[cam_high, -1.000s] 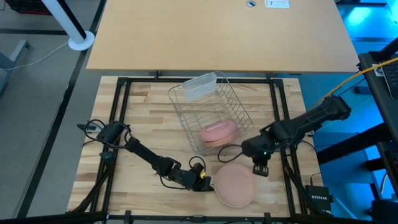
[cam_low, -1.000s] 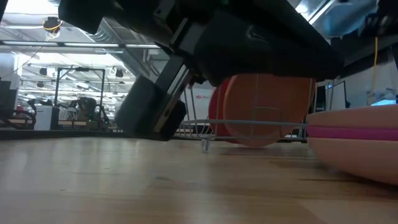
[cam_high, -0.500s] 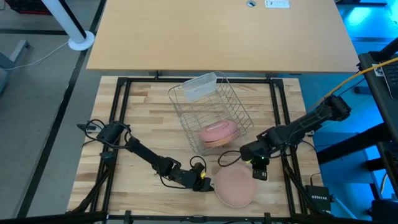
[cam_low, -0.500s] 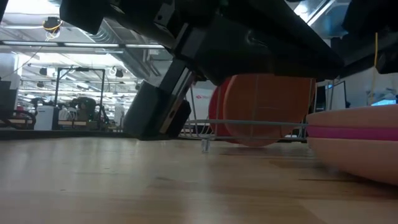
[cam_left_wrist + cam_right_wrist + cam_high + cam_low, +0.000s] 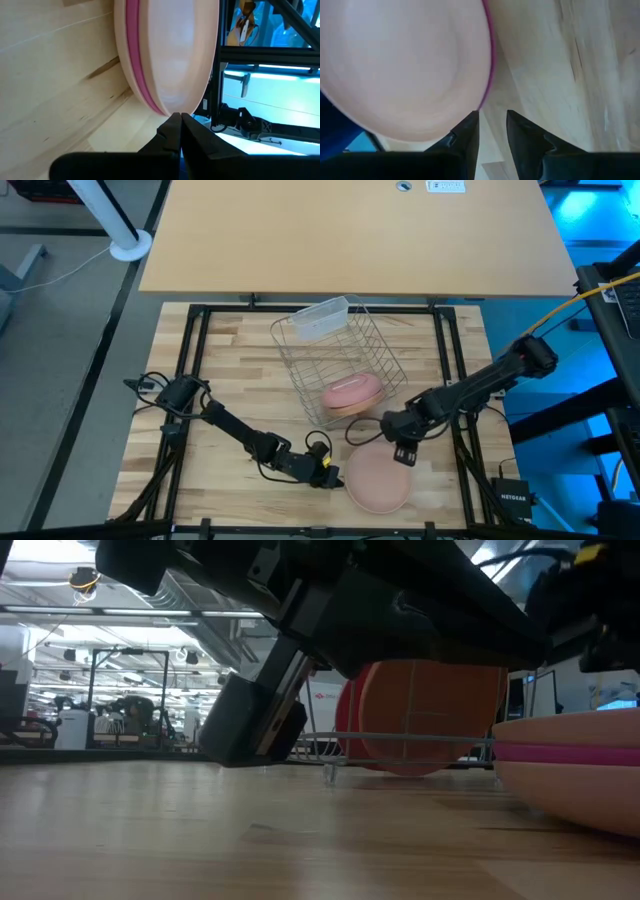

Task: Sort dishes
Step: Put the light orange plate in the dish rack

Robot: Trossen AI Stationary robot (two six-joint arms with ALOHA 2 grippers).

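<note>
The stack of peach-pink plates (image 5: 377, 478), a magenta one sandwiched in it, lies flat at the table's near edge; the right gripper (image 5: 401, 451), fingers narrowly parted and empty, hovers over its far rim, nearer than the shut left gripper (image 5: 327, 474) beside it.

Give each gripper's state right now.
Left gripper: shut, holding nothing.
Right gripper: fingers apart, empty, beside the stacked pale peach-pink round plastic plates.
</note>
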